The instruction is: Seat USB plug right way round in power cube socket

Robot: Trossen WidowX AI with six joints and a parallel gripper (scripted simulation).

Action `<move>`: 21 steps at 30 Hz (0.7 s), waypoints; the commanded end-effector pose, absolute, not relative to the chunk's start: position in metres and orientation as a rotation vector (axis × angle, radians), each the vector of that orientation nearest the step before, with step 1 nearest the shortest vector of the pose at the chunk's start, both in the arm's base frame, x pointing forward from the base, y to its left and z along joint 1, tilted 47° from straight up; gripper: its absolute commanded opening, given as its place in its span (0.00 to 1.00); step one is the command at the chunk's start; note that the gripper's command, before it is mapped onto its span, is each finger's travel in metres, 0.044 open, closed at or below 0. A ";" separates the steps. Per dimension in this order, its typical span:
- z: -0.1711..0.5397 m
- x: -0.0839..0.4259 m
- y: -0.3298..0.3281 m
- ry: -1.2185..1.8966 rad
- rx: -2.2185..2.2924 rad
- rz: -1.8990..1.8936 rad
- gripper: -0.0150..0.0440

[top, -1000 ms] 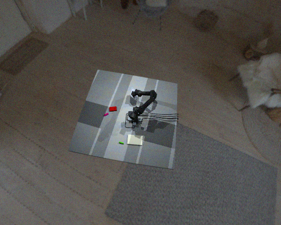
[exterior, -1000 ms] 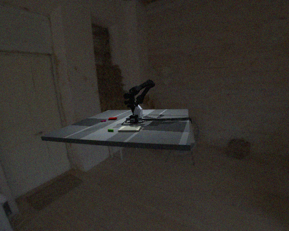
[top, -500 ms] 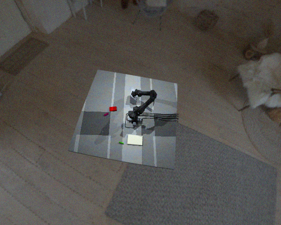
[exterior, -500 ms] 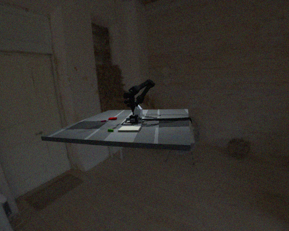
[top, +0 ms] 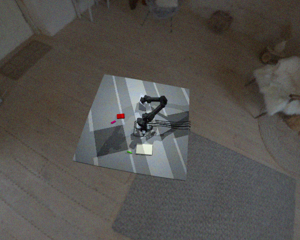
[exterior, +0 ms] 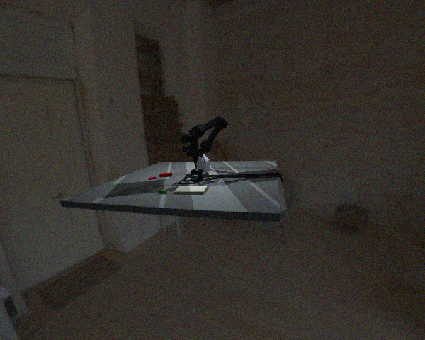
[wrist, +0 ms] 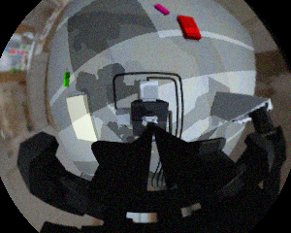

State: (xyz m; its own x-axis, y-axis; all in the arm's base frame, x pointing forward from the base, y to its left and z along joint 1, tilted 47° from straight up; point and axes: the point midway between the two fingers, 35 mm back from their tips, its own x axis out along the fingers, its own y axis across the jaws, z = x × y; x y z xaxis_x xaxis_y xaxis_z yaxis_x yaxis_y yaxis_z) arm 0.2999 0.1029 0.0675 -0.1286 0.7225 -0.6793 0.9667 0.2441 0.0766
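The black power cube (wrist: 142,106) (exterior: 196,173) stands on the table with light grey adapters and plugs on its sides and black cables around it. My gripper (wrist: 152,128) (exterior: 196,167) points down over the cube's top, its fingers closed together. It is shut on the USB plug, of which only a small pale part (wrist: 149,118) shows at the fingertips, at the socket on top. The fingers hide most of the plug and the socket. How deep the plug sits and which way round it is cannot be told. In the top view the arm covers part of the cube.
A cream block (top: 144,149) (exterior: 190,190) (wrist: 80,117) and a small green piece (top: 129,152) (exterior: 162,192) (wrist: 66,79) lie near the cube. A red block (top: 120,116) (wrist: 189,27) and a magenta piece (top: 113,122) (wrist: 161,9) lie farther off. Black cables (top: 170,125) run to the table's edge.
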 end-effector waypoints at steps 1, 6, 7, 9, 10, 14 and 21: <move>0.070 0.302 0.099 1.906 1.533 -0.516 0.25; 0.072 0.302 0.097 1.906 1.533 -0.516 0.25; 0.073 0.302 0.096 1.906 1.533 -0.516 0.25; 0.074 0.303 0.095 1.906 1.533 -0.516 0.25; 0.074 0.303 0.095 1.906 1.533 -0.516 0.25; 0.076 0.303 0.093 1.906 1.533 -0.516 0.25; 0.077 0.303 0.093 1.908 1.532 -0.512 0.25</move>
